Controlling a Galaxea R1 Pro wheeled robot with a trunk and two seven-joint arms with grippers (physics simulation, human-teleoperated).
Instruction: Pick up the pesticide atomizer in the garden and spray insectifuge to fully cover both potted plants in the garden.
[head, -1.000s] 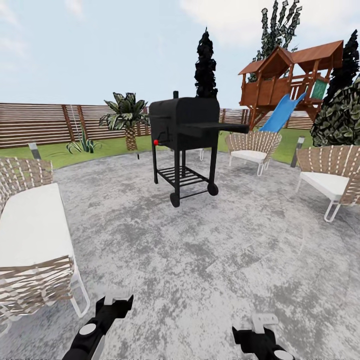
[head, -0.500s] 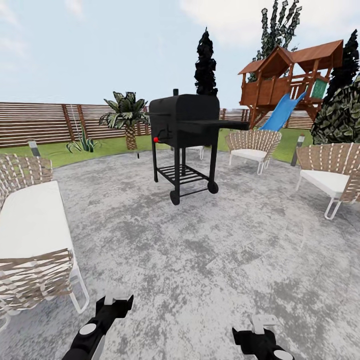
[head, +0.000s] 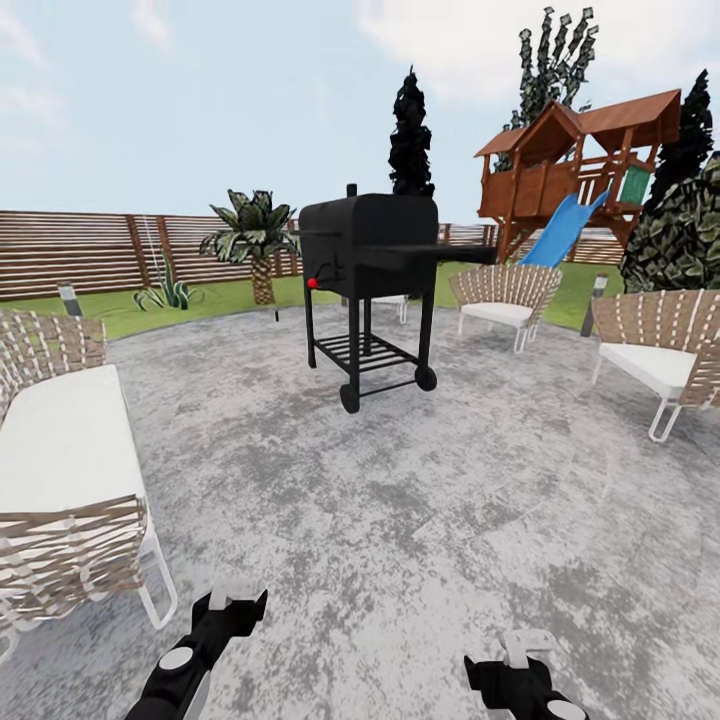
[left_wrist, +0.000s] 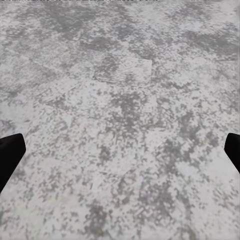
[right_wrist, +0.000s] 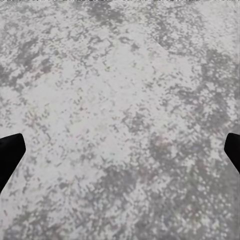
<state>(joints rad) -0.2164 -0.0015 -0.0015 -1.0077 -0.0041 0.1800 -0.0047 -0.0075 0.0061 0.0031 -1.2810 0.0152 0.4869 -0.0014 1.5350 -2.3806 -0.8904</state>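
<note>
Both sets of jaws stand apart and empty, left gripper (left_wrist: 120, 150) and right gripper (right_wrist: 120, 150) low over the grey patio (head: 400, 520). Judging by this, the robot is travelling; the atomizer isn't visible. The far lawn (head: 210, 298) lies beyond a barbecue (head: 368, 275) and wicker chairs (head: 505, 290), needing a detour.

Nothing readable anywhere here, no lettering, brand or number on the black grill (head: 368, 262), the woven chairs (head: 505, 290), the wooden playhouse (head: 575, 165) or the slatted fence (head: 80, 250), far as I can make out.
</note>
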